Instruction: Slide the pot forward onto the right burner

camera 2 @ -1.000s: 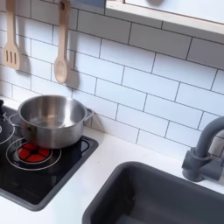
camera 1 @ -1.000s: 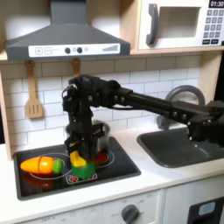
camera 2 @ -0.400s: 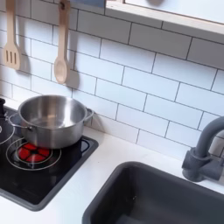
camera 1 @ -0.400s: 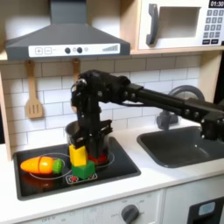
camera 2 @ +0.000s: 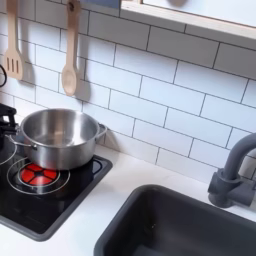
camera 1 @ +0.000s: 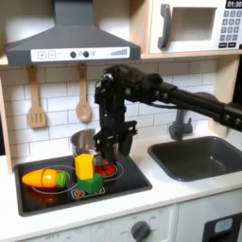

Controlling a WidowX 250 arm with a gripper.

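The shiny silver pot (camera 1: 83, 142) (camera 2: 55, 137) stands at the back of the black cooktop (camera 1: 132, 178) (camera 2: 70, 205). The right burner (camera 1: 110, 170) (camera 2: 38, 175), a red ring, lies just in front of it, and the pot does not cover it. In the first exterior view my gripper (camera 1: 115, 148) hangs pointing down at the pot's right side, just above the burner. Its fingers look apart with nothing between them. A dark bit of the gripper (camera 2: 6, 120) shows at the second exterior view's left edge, beside the pot's rim.
A yellow toy (camera 1: 85, 165), a green toy (camera 1: 90, 185) and an orange vegetable (camera 1: 43, 177) lie on the cooktop's front left. A wooden spoon (camera 1: 83, 95) (camera 2: 68, 62) and spatula (camera 1: 36, 99) (camera 2: 12, 50) hang on the tiled wall. The sink (camera 1: 203, 156) (camera 2: 190, 225) and faucet (camera 2: 235, 175) are to the right.
My arm has swung from over the pot's left towards the first exterior view's right, bringing the gripper to the pot's right side. The pot has stayed almost in place.
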